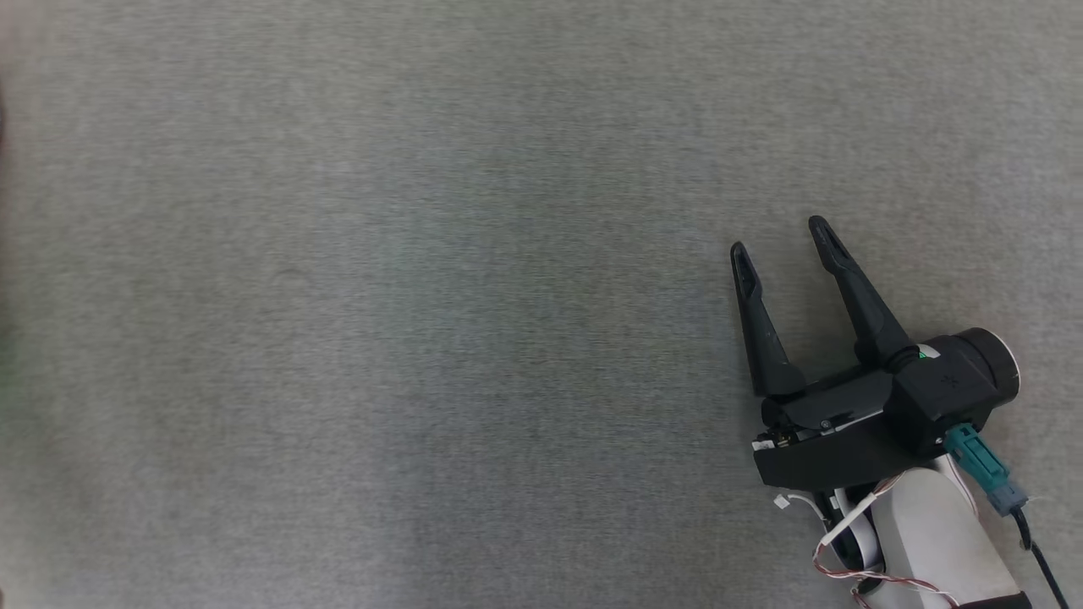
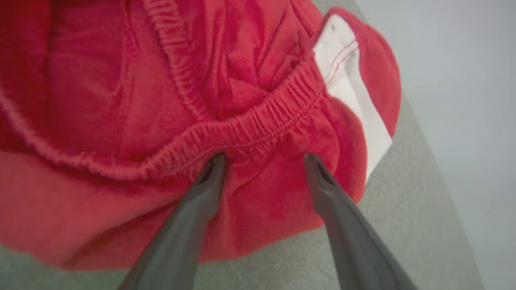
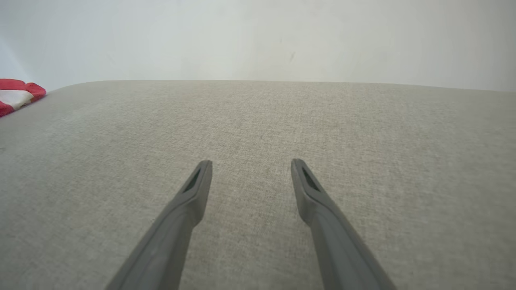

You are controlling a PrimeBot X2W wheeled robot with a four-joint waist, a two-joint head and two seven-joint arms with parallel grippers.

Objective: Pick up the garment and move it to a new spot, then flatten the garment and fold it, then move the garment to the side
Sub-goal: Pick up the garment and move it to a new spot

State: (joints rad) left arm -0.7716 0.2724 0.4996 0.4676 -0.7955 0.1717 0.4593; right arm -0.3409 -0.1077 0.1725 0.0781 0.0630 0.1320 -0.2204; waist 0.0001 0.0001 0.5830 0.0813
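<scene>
We see our left end effector spread wide, both fingertips against the red garment just below its elastic waistband, near the edge of the grey tabletop. Our right end effector is equally wide over the tabletop, well apart from the garment.

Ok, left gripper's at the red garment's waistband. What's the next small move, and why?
Probably close the left gripper. Its fingers are spread, with their tips at the red garment just below the elastic waistband. A bulge of fabric sits between them and nothing is pinched yet. The right gripper is open over the bare grey surface, away from the garment.
</scene>
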